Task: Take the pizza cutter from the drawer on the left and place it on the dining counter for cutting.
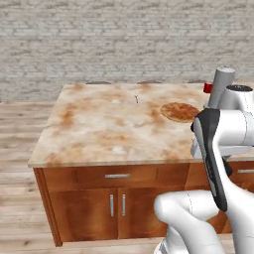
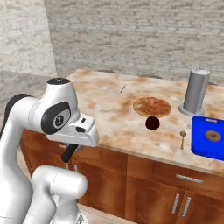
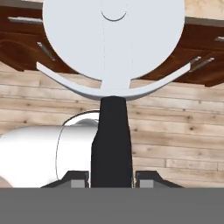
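gripper is clamping the pizza cutter by its black handle, hanging below the dining counter edge.

Even, flat rendered light thru-out, no glare. Soft shadow under the dining counter overhang. Textures a bit coarse, wall bricks fuzzy; close-up hand view soft, no edge distortion.

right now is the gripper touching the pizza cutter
Touching. In the hand view the gripper has its fingertips pressed against both sides of the pizza cutter black handle, no gap.
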